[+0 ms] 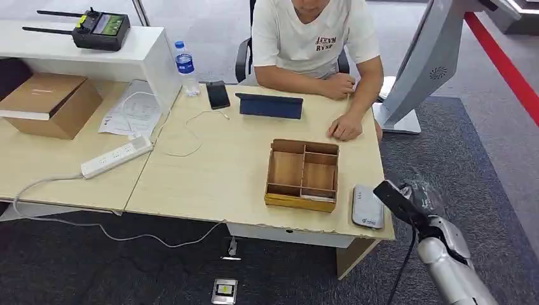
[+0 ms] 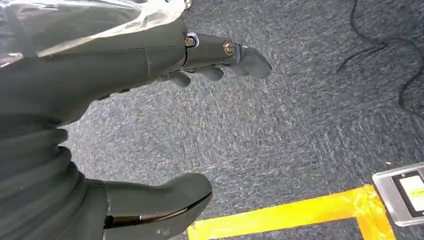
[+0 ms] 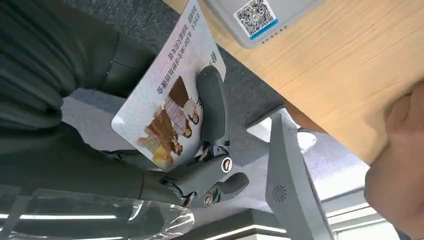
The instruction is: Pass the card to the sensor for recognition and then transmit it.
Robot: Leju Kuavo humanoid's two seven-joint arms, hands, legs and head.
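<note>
The right hand (image 3: pixel 200 150) is gripping the card (image 3: pixel 167 95) — a finger is lying across its printed face, pinning it against the hand behind. In the head view that same hand (image 1: pixel 423 197) is hanging just off the near right corner of the bench (image 1: pixel 210 178), wrapped in a clear plastic cover, with a dark slab-like part of it reaching toward the bench edge. The card is showing a photo of figures and lines of print, and it is sitting just beside the sensor (image 3: pixel 260 17), though whether the two are touching I cannot tell.

The sensor (image 1: pixel 367 206) is lying flat on the near right corner of the bench, a grey pad with a code sticker on it. Just left of it the wooden tray (image 1: pixel 302 175) with its compartments is sitting on the bench.

The left hand (image 2: pixel 150 125) is hanging low over the grey carpet (image 2: pixel 280 130), fingers apart and nothing in it — thumb well clear of the rest. A strip of yellow tape (image 2: pixel 300 212) is running across the floor below it, with a small device (image 2: pixel 405 192) at the tape's corner.

On the far side a person (image 1: pixel 314 38) in a white shirt is sitting at the bench, one hand (image 1: pixel 345 127) resting on the top close to the tray. A dark tablet (image 1: pixel 270 106) is standing in front of them, a phone (image 1: pixel 217 94) and a water bottle (image 1: pixel 185 67) further left.
</note>
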